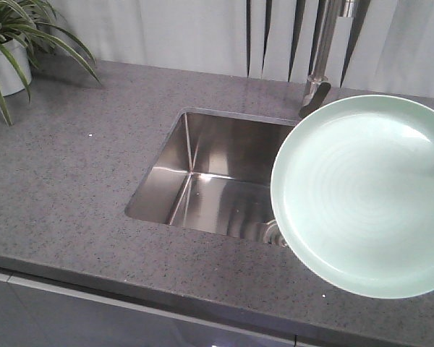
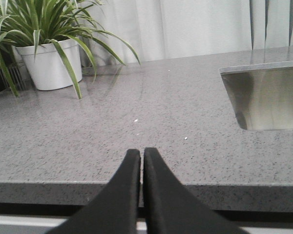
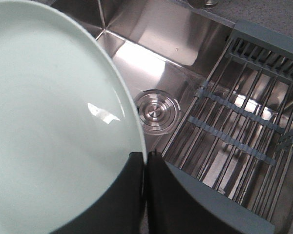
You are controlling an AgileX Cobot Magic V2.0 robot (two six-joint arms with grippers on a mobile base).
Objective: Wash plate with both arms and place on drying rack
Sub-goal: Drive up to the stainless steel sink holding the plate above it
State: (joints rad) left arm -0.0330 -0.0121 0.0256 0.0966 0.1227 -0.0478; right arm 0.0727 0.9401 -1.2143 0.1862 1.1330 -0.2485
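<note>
Two grippers. Left gripper [image 2: 142,152] is pinched together on nothing, at the counter's [image 2: 112,122] front edge, with the sink [image 2: 263,97] off to its right. Plate [image 1: 362,195] is airborne, tilted over the sink's right side, rim clamped in the right gripper [image 3: 145,157]. Drying rack [image 3: 234,131] lies across the sink, right of the plate.

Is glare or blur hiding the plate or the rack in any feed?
Front view: the plate looks washed out, but its rim is clear. Right wrist view: small glare patch on the plate, bright reflection on the sink floor, drying rack readable. Left wrist view: even light, mild sheen on the counter.
</note>
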